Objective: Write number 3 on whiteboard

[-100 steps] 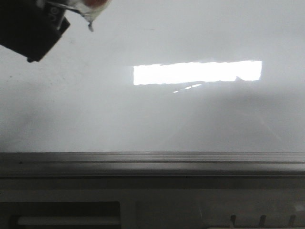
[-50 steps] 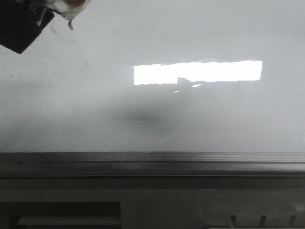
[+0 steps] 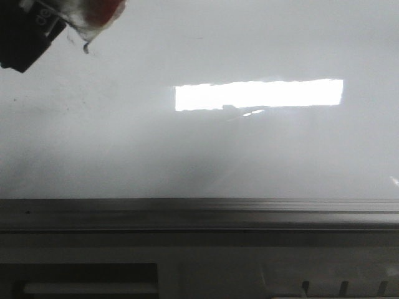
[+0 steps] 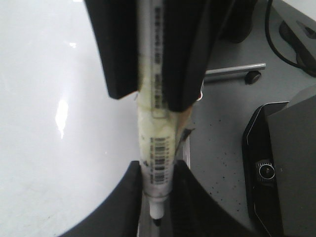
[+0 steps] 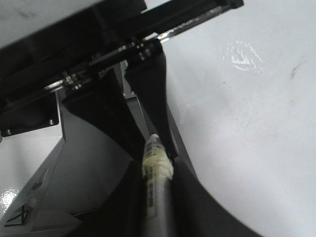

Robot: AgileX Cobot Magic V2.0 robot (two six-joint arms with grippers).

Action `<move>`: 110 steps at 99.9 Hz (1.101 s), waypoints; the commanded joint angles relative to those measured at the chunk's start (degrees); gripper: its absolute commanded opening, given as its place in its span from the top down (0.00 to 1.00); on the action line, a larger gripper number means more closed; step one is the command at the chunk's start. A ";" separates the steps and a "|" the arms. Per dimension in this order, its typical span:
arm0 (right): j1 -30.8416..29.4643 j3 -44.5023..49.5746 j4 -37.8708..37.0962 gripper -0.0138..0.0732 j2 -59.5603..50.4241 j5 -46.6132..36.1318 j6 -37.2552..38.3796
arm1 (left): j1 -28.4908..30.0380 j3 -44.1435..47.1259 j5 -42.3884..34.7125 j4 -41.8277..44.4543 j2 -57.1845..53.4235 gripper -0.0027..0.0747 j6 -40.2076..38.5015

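Observation:
The whiteboard (image 3: 199,149) is glossy pale grey with a bright light reflection (image 3: 259,94) and a grey frame edge (image 3: 199,212). No number 3 shows on it. A white marker pen (image 4: 158,148) wrapped in yellowish tape runs between both grippers. My left gripper (image 4: 157,168) is shut on it near its black tip (image 4: 157,220). The right gripper's fingers (image 4: 118,54) clamp the barrel further up. In the right wrist view my right gripper (image 5: 157,165) is shut on the pen (image 5: 157,163). The front view shows black gripper housing (image 3: 25,37) at the top left with the tip (image 3: 86,47) just over the board.
Beside the board lies a grey speckled table (image 4: 217,148) with a black device (image 4: 281,163), a metal rod (image 4: 234,70) and a cable (image 4: 291,29). Below the frame is a grey ledge with a dark slot (image 3: 87,280).
In the front view the gripper housing and pen tip have moved left, then slightly down. A dark shadow seen mid-board half a second ago is now fainter.

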 commanded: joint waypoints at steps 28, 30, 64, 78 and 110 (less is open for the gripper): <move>-2.80 -2.09 -1.64 0.91 -0.45 -9.66 -0.11 | 1.61 -1.63 -2.42 -2.89 -12.62 0.41 -11.08; -3.32 -2.09 -1.90 0.91 -0.45 -9.94 -0.11 | 1.67 -1.37 -2.42 -2.50 -14.10 0.45 -12.31; -17.87 -2.09 -2.01 0.91 0.44 -12.44 -0.11 | 5.39 8.01 -7.29 2.11 -42.18 0.99 -29.43; -20.34 -1.99 -2.01 0.91 1.54 -11.83 -0.11 | 5.43 12.94 -10.73 2.26 -49.96 0.99 -32.22; -26.12 -1.88 -2.12 0.88 2.41 -4.95 0.00 | 5.43 15.78 -11.60 2.26 -53.20 0.99 -34.94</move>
